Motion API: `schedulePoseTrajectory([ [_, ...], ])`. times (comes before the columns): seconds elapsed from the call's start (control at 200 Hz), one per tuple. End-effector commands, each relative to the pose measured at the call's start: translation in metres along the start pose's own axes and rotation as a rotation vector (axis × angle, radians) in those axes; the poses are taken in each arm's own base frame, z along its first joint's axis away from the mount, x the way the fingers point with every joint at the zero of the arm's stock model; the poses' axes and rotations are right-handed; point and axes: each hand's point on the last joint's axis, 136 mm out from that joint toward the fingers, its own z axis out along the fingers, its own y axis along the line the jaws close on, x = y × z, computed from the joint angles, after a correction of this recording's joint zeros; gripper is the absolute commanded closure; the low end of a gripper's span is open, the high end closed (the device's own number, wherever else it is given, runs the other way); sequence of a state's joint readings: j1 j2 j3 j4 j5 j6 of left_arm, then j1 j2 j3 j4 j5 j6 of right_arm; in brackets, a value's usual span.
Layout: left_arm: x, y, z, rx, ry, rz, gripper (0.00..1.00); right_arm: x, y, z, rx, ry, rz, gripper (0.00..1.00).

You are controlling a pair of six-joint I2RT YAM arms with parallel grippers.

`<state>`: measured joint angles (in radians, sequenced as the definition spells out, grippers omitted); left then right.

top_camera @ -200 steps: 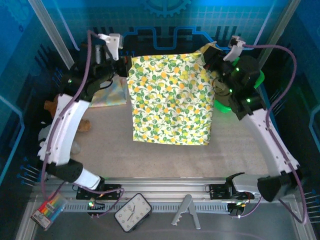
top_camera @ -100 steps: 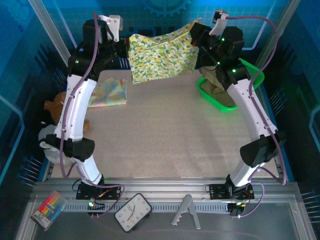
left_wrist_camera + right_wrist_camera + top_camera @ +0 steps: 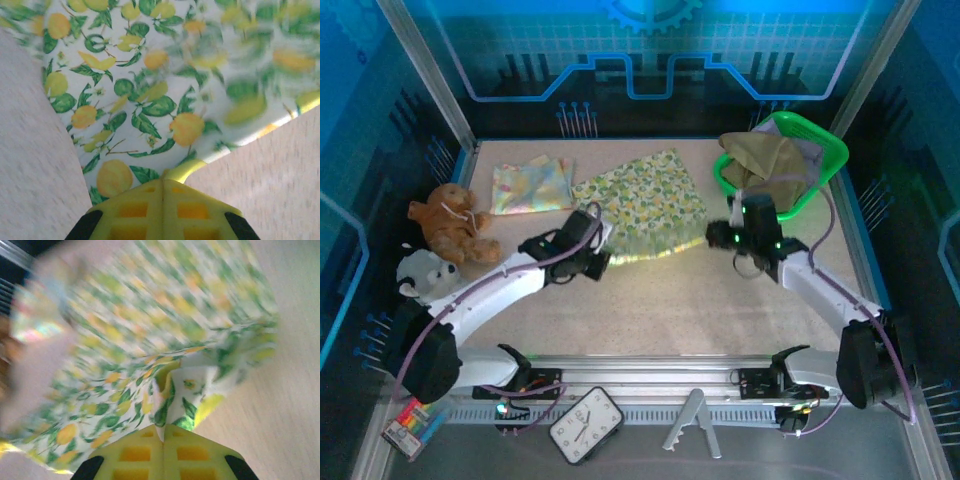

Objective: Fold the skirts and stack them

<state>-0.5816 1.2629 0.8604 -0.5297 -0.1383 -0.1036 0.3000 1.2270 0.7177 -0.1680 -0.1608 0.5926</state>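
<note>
Seen from above, the floral skirt (image 3: 642, 203) is being lowered to the tabletop (image 3: 650, 310) between the arms, and the olive-khaki skirt (image 3: 760, 155) is heaped in the green basket (image 3: 722, 172) at the far right. The wrist cameras add the grips. The left gripper (image 3: 162, 182) is clenched on the floral skirt's yellow-edged corner, and the right gripper (image 3: 162, 429) is pinching a bunched fold of its hem.

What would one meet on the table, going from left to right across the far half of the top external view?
brown plush toy → folded pastel cloth → floral skirt → green basket
</note>
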Motion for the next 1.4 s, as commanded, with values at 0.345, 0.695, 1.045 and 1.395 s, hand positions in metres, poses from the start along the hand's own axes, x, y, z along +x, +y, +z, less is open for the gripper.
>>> schedulePoseTrajectory([
  [0.345,-0.029,-0.063,-0.076,0.463,-0.247,-0.188,0.01,0.064,-0.055,-0.049,0.195,0.012,0.066,0.30],
  [0.695,-0.092,0.017,0.010,0.101,-0.128,-0.537,0.01,0.036,0.001,-0.035,-0.011,0.023,-0.008,0.00],
  [1.045,-0.134,0.063,0.128,-0.019,0.082,-0.688,0.01,0.103,0.017,0.028,0.002,0.447,0.013,0.00],
  [1.395,-0.110,0.057,0.206,0.086,0.238,-0.744,0.01,0.163,-0.019,0.034,0.163,0.676,0.165,0.00],
])
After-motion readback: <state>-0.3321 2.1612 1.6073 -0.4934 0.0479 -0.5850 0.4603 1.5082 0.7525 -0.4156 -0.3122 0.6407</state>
